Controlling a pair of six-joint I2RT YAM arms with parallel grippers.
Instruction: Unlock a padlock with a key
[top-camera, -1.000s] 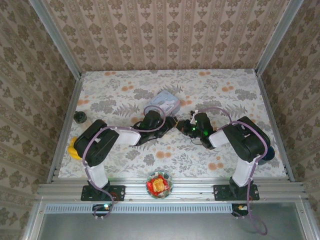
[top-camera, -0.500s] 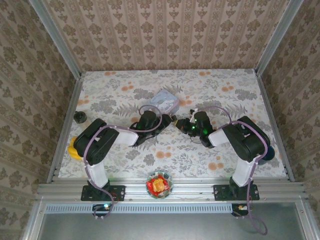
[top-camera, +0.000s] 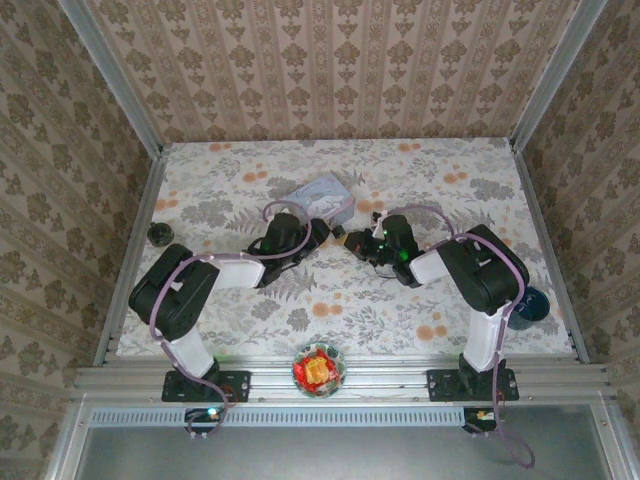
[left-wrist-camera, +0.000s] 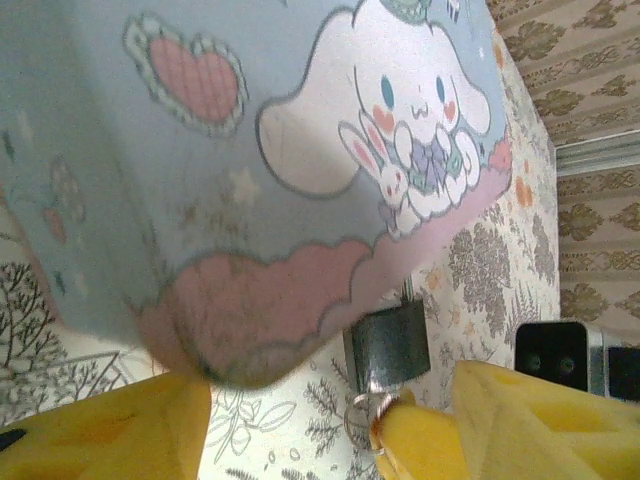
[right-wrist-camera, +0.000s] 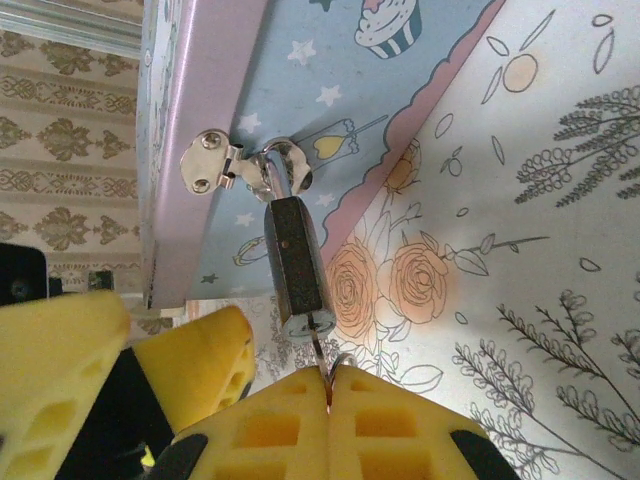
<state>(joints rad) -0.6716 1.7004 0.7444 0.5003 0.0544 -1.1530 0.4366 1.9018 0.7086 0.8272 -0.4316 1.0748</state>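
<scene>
The tiny black padlock hangs by its silvery shackle from the hasp of the pale blue cartoon tin. A thin key sits in the padlock's bottom end, and my right gripper is shut on the key's bow. From the left wrist view the padlock shows just below the tin, with the key ring under it. My left gripper is open, with the tin's corner between its yellow fingers. Seen from above, both grippers meet beside the tin.
A round black knob-like object lies at the table's left edge. A bowl of red and yellow items rests on the front rail. A dark blue object lies by the right arm. The enclosure walls stand on three sides.
Both grippers have moved back and slightly left. The tin has shifted and turned with them, and the left arm has drawn back.
</scene>
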